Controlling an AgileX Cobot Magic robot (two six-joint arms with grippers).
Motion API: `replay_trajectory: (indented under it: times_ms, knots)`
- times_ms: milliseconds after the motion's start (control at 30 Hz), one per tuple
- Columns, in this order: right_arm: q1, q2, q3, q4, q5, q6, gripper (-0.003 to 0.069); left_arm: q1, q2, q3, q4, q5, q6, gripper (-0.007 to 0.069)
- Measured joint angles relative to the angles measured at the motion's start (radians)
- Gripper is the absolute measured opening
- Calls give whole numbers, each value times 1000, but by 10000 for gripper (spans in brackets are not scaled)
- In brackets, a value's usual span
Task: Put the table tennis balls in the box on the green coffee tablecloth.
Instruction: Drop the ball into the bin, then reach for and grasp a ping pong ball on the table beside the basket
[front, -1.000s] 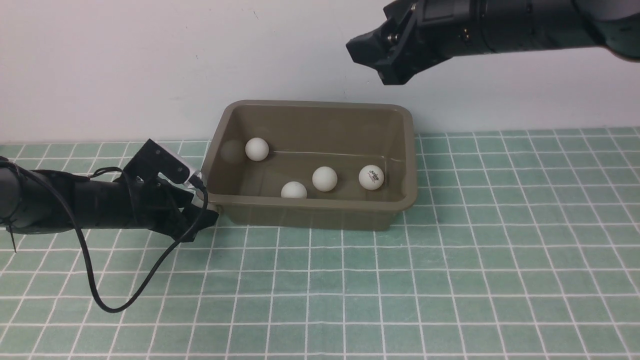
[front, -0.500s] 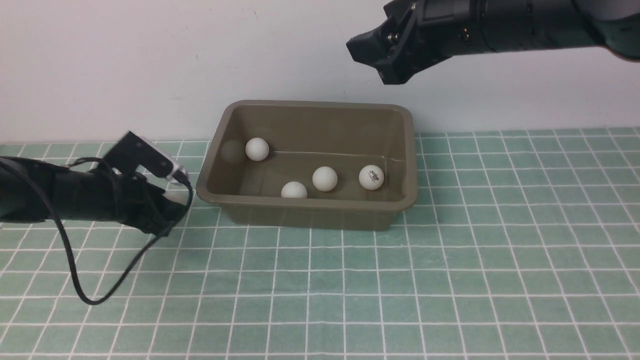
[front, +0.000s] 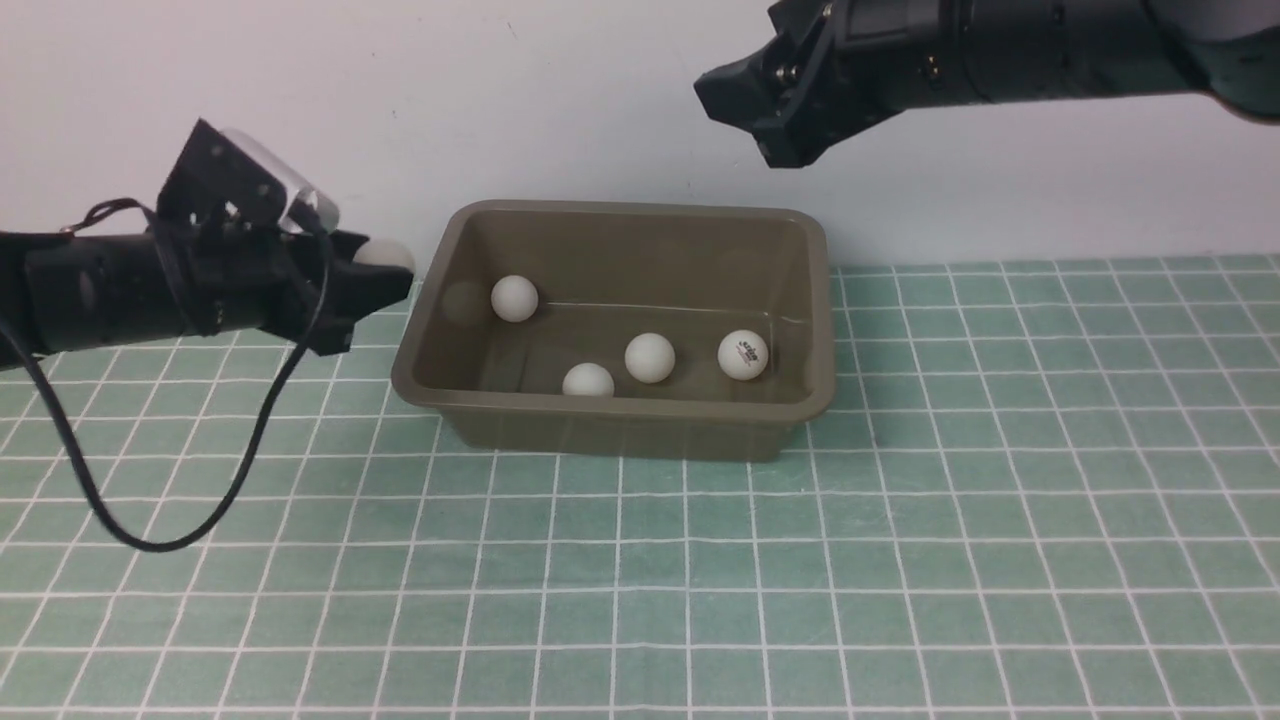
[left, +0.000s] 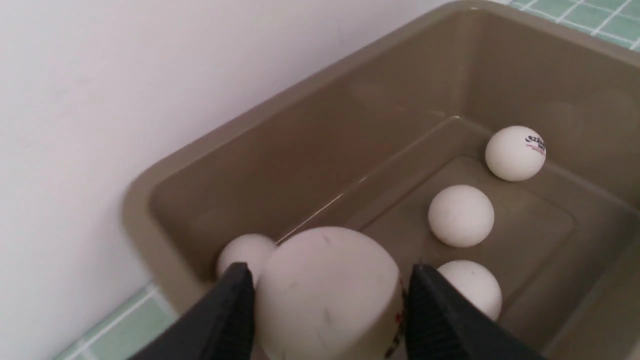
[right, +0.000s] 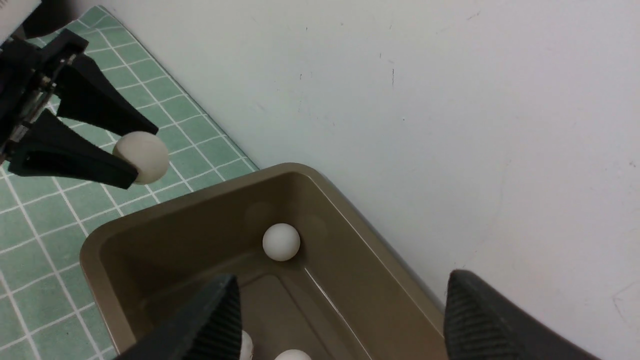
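Your left gripper has its jaws clamped on one table tennis ball. This held ball fills the gap between the two black fingers in the left wrist view. It hangs clear of the cloth, just left of the box and near the far corner of its left rim, so it is not yet over the opening. The box stands on the green coffee tablecloth that covers the worktop, with its far side close to the white wall.

Four more balls lie on the box floor. The far-left ball sits toward the far left corner. The front ball rests against the near wall, partly hidden by the rim. The middle ball is just beside it, and the logo ball, with dark print facing you, lies further right.

Your right gripper hangs high above the far right part of the box with its jaws apart and nothing between them. A black cable loops down from the left arm to the cloth.
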Motion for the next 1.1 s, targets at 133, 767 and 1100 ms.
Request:
replay_trajectory:
  times_ms: [133, 767, 1100]
  knots:
    - [0, 0, 0, 0, -5, 0, 495, -86, 84, -71, -6, -56, 24, 345]
    - [0, 0, 0, 0, -12, 8, 494, 130, 32, -113, 358, 111, -359, 470]
    - [0, 0, 0, 0, -15, 8, 494, 188, 49, -113, 369, 162, -104, 470]
